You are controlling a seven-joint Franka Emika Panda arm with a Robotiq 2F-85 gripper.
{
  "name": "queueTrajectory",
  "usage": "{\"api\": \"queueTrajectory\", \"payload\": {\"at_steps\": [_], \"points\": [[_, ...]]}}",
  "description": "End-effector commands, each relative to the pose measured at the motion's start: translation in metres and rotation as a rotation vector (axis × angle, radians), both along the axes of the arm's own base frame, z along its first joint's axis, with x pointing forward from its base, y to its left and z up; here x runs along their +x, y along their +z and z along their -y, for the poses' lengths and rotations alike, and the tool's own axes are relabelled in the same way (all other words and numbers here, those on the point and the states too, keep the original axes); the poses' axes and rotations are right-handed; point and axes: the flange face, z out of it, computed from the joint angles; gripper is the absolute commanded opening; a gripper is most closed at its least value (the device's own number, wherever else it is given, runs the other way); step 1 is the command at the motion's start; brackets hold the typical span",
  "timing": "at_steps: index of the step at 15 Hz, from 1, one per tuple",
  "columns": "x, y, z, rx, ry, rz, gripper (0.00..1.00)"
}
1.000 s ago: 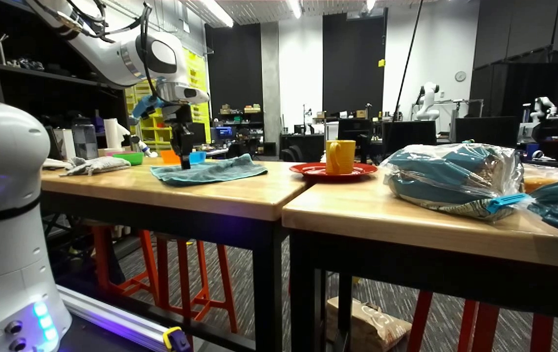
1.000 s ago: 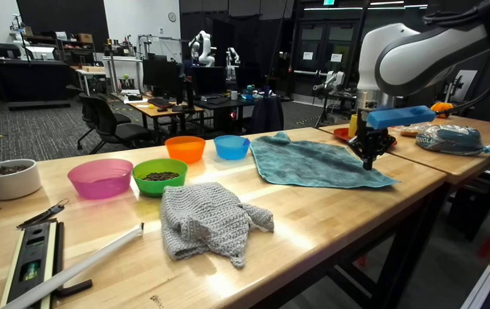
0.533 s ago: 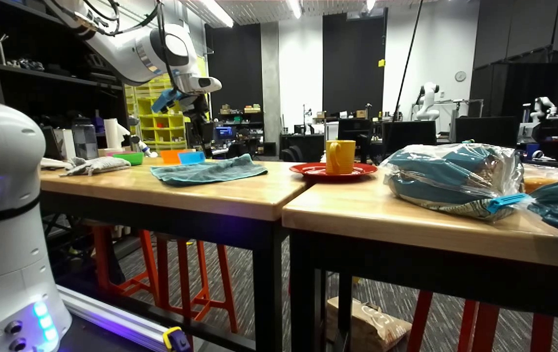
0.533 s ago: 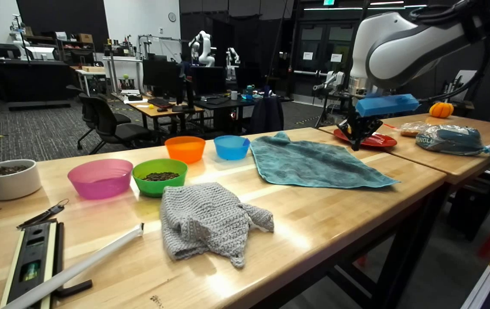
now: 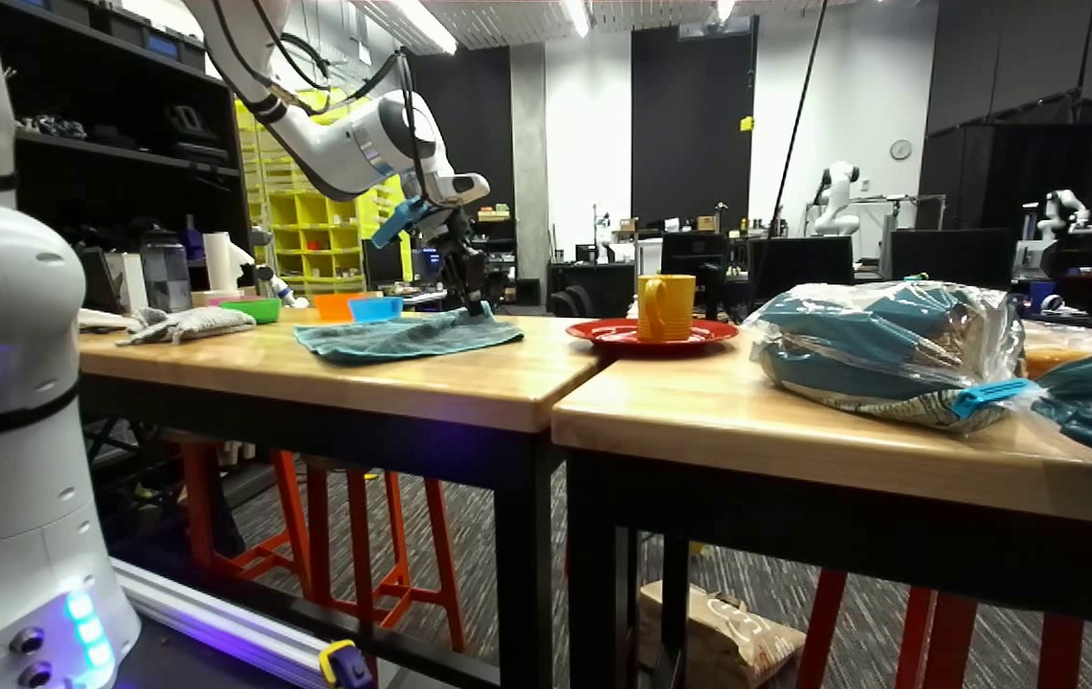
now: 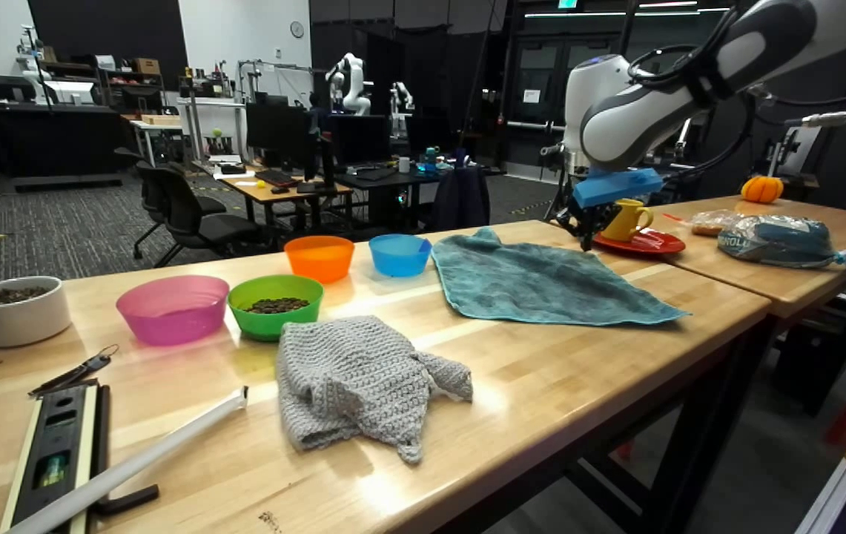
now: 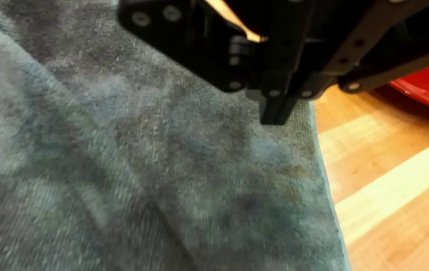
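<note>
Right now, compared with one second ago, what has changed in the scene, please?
In an exterior view, the black end effector has moved away from the camera and slightly left, from the near corner of the rumpled teal cloth towel toward its far side. Its jaws stay shut; nothing was grasped or released. The towel, ribbed yellow mug, round red plate and grey knitted cloth stayed as they were.

A mottled teal towel (image 6: pixel 534 283) lies spread on the wooden tabletop (image 6: pixel 541 363), a fold (image 6: pixel 485 236) raised at ten o'clock in an exterior view.
</note>
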Motion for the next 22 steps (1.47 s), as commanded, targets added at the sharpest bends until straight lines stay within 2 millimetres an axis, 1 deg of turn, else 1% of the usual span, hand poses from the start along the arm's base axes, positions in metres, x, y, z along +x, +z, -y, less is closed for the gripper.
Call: {"api": "queueTrajectory", "payload": {"at_steps": [1, 3, 6, 10, 14, 20, 22], "points": [[0.041, -0.012, 0.015, -0.023, -0.014, -0.021, 0.00], [0.057, -0.019, 0.021, -0.025, -0.022, -0.029, 0.00], [0.076, -0.027, 0.028, -0.032, -0.031, -0.035, 0.00], [0.090, -0.035, 0.038, -0.051, -0.052, -0.054, 0.00], [0.090, -0.035, 0.052, -0.072, -0.093, -0.080, 0.00], [0.078, -0.038, 0.086, -0.095, -0.182, -0.108, 0.00], [0.074, -0.037, 0.093, -0.094, -0.210, -0.112, 0.00]]}}
